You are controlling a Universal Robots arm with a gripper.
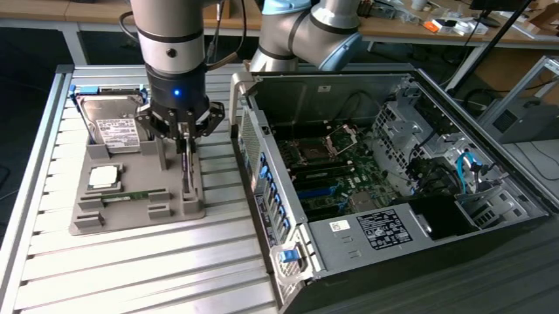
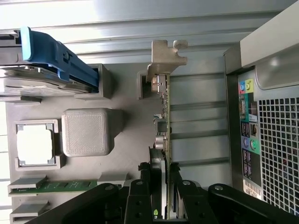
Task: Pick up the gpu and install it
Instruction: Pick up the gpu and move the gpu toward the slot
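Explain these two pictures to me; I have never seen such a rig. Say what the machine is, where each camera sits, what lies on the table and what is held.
The machine is a robot arm ending in a gripper, a two-fingered clamp. One picture comes from a camera off the arm, looking down on the table; the other from a camera on the wrist, looking past the fingers. On the table sits a grey holder with a hard drive, a processor chip, a memory stick and the gpu, standing on edge. Beside it lies an open computer case. The fingers appear clamped on the gpu, which stands in its slot.
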